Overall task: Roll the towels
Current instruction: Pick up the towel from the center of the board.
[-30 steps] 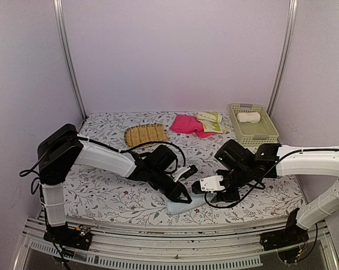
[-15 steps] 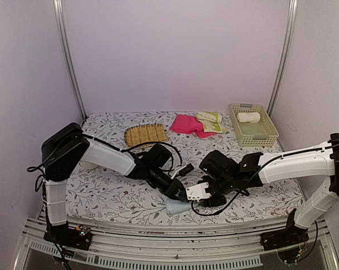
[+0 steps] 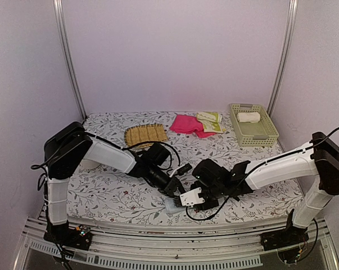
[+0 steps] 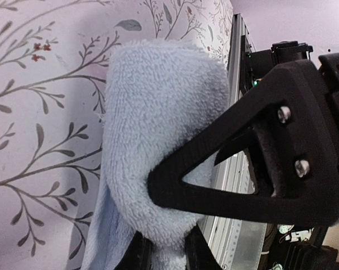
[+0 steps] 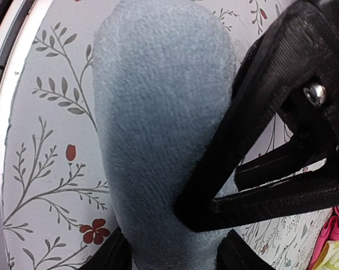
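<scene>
Light blue towel [image 3: 173,205] lies as a fat roll at the near edge of the floral surface [image 3: 110,194], with both tools on it. The left tool [image 4: 166,259] pinches one end. The right tool [image 5: 172,256] straddles the roll, but I cannot tell whether it presses. The rolling looks nearly done; the next move probably calls for lifting the roll without it springing loose.

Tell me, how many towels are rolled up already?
One: a white roll lies in the green basket. The blue towel is in hand now, bunched up at the front: left fingers pinch it, right fingers sit either side. The pink towel and yellow-green towel lie unrolled at the back.
</scene>
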Controlling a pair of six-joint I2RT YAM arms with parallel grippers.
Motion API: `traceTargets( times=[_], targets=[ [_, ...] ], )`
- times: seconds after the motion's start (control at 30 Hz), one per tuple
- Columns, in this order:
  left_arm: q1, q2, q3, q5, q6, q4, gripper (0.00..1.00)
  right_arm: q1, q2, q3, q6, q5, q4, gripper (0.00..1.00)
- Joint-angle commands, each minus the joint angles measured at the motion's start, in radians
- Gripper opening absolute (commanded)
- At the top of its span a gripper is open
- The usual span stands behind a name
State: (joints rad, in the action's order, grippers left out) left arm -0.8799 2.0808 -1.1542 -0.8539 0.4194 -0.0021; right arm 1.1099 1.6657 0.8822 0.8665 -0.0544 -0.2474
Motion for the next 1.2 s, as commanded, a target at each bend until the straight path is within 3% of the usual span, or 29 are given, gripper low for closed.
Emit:
traceTargets(
  times=[0.0,0.17,0.33,0.5,0.6,0.83,1.17],
  targets=[
    [0.029,0.070,0.000,0.096,-0.044,-0.146,0.05,0.013,0.110,-0.036,0.020,0.057,-0.011,0.51],
    [0.038,0.057,-0.025,0.159,-0.079,-0.185,0.15,0.013,0.190,-0.028,0.027,0.094,-0.040,0.52],
    [0.051,-0.051,0.016,0.247,-0.101,-0.183,0.32,0.012,0.258,-0.008,0.021,0.108,-0.077,0.49],
    [0.082,-0.234,0.099,0.361,-0.093,-0.161,0.38,0.012,0.264,0.023,0.024,0.100,-0.117,0.22],
    [0.100,-0.337,0.139,0.430,-0.094,-0.175,0.38,0.011,0.215,0.023,0.031,0.074,-0.140,0.15],
    [0.122,-0.540,0.263,0.532,-0.076,-0.152,0.38,-0.040,0.031,0.022,0.068,0.026,-0.200,0.09],
    [0.124,-0.601,0.355,0.514,-0.029,-0.093,0.38,-0.257,-0.079,0.072,0.166,0.015,-0.262,0.06]
  ],
)
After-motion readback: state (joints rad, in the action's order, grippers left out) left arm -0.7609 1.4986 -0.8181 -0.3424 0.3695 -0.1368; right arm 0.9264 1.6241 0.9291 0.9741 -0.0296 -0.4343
